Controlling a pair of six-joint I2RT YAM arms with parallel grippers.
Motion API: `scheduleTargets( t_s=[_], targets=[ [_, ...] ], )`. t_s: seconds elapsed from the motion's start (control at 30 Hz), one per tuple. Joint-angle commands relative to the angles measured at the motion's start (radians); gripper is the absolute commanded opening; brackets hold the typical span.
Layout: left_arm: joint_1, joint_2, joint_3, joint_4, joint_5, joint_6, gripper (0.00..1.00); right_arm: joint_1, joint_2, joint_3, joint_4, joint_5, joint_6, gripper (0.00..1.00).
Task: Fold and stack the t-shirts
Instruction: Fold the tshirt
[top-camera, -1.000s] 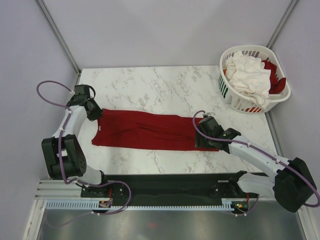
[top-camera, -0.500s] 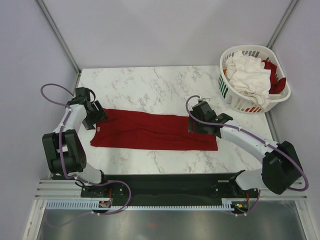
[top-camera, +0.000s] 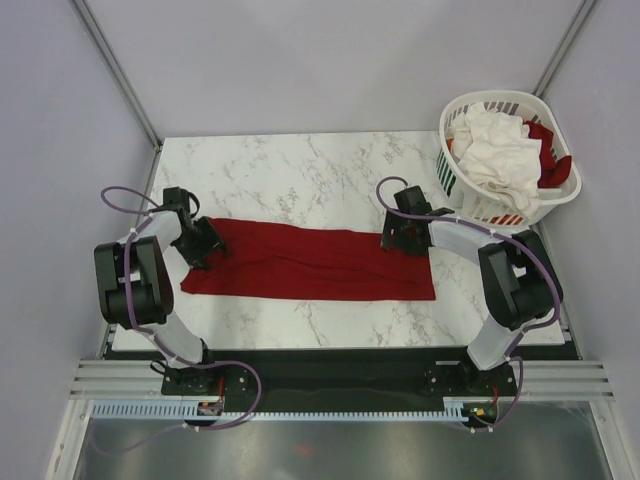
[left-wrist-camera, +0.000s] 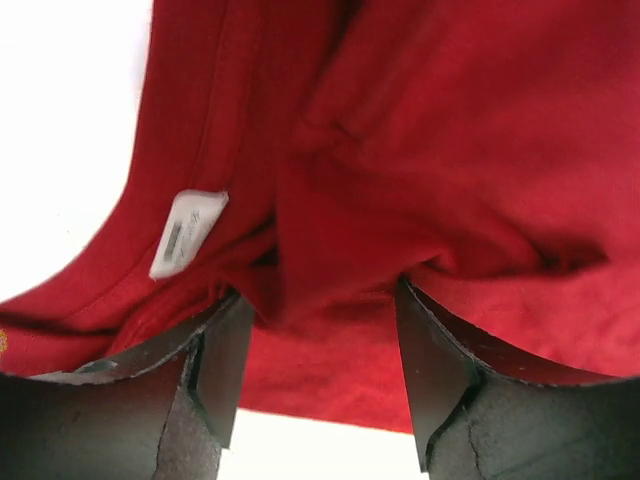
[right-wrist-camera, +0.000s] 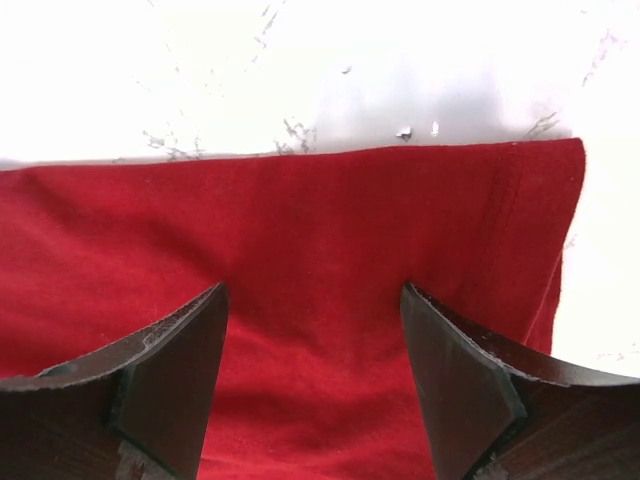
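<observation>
A dark red t-shirt (top-camera: 310, 262) lies folded into a long flat strip across the marble table. My left gripper (top-camera: 205, 243) is low over its left, collar end. In the left wrist view that gripper (left-wrist-camera: 320, 310) is open, its fingers astride a raised fold of red cloth beside the white neck label (left-wrist-camera: 186, 234). My right gripper (top-camera: 402, 238) is over the strip's far right corner. It is open too (right-wrist-camera: 315, 295), with flat red cloth under the gap and the shirt's far edge just ahead. Another white t-shirt (top-camera: 495, 150) and a red one (top-camera: 553, 162) lie in the basket.
The white slotted basket (top-camera: 452, 180) stands at the table's back right corner, close to my right arm. Bare marble (top-camera: 300, 170) runs behind the red strip, and a narrower band (top-camera: 300, 320) runs in front of it. Grey walls close in on both sides.
My left gripper has opened and slid slightly inward onto the collar end. My right arm has swung from the shirt's near right edge to its far right corner, jaws still open.
</observation>
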Motion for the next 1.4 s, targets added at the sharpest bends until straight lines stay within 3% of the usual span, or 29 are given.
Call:
scheduleTargets(
  t_s=[0.0,0.2,0.3,0.4,0.43,0.5,0.53,0.63,0.67,0.7,0.77,0.8,0.83,1.0,1.2,1.27,1.37],
  targets=[
    [-0.005,0.083,0.059,0.057,0.039,-0.063,0.66,0.006,-0.003,-0.059,0.026,-0.030,0.007,0.78],
    [-0.018,0.359,0.293,0.061,0.014,-0.068,0.65,0.064,-0.023,-0.243,0.067,-0.102,0.035,0.78],
    [-0.048,0.480,0.446,0.045,0.046,-0.102,0.59,0.183,-0.021,-0.352,0.136,-0.179,0.139,0.78],
    [-0.117,0.578,0.638,0.022,0.028,-0.160,0.60,0.400,0.009,-0.369,0.240,-0.239,0.248,0.78],
    [-0.136,0.618,0.775,0.015,0.036,-0.187,0.61,0.523,0.061,-0.305,0.280,-0.263,0.248,0.79],
    [-0.165,0.713,0.969,-0.029,0.069,-0.207,0.62,0.633,0.124,-0.204,0.276,-0.328,0.227,0.79],
    [-0.200,0.846,1.204,-0.046,0.115,-0.218,0.62,0.712,0.168,-0.105,0.238,-0.331,0.190,0.79],
    [-0.219,1.070,1.638,-0.083,0.248,-0.246,0.65,0.800,0.148,0.006,0.122,-0.230,0.127,0.81],
    [-0.219,1.092,1.696,-0.080,0.257,-0.249,0.69,0.805,0.131,0.019,0.089,-0.198,0.122,0.82],
    [-0.217,1.085,1.712,-0.066,0.249,-0.244,0.76,0.807,0.096,0.027,0.049,-0.129,0.119,0.86],
    [-0.208,0.986,1.560,0.079,0.249,-0.223,0.83,0.807,0.065,0.037,-0.052,-0.080,0.130,0.91],
    [-0.205,0.956,1.504,0.125,0.273,-0.221,0.94,0.808,0.039,0.047,-0.078,-0.069,0.132,0.94],
    [-0.202,0.942,1.484,0.156,0.293,-0.202,1.00,0.813,0.025,0.054,-0.133,-0.044,0.135,0.95],
    [-0.197,0.881,1.518,0.158,0.427,-0.145,1.00,0.827,-0.079,0.111,-0.247,0.106,0.129,0.98],
    [-0.193,0.699,1.518,0.160,0.418,-0.065,1.00,0.802,-0.069,0.255,-0.270,0.171,0.026,0.98],
    [-0.185,0.634,1.443,0.158,0.402,-0.057,1.00,0.761,-0.060,0.309,-0.269,0.184,-0.008,0.98],
    [-0.179,0.452,1.250,0.144,0.350,-0.046,1.00,0.594,0.012,0.457,-0.267,0.087,-0.066,0.98]
  ],
)
